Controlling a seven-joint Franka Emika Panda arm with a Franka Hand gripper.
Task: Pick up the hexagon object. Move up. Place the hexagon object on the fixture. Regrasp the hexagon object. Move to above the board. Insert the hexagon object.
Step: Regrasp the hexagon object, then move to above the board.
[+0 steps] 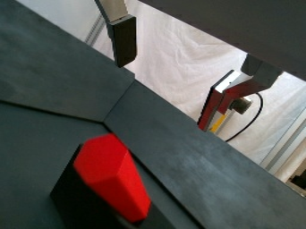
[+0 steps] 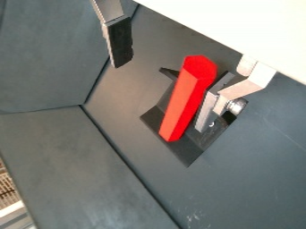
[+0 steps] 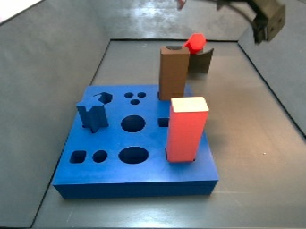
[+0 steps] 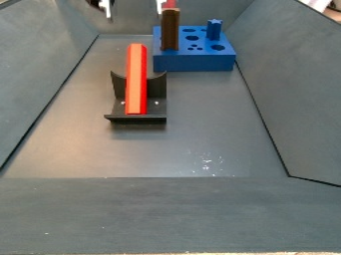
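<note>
Hexagon object (image 4: 135, 78) leans on fixture (image 4: 138, 108), apart from board (image 3: 107, 143). Gripper (image 2: 180, 55) above rod, jaws wide open, holding nothing; fingers (image 2: 118, 40) clear of it.

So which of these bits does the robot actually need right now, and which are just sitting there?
Needed:
- red rod, leaning on the fixture
- gripper, raised above the rod, jaws apart and holding nothing
- blue board

Just sitting there:
- brown post on the board
- red block on the board
</note>
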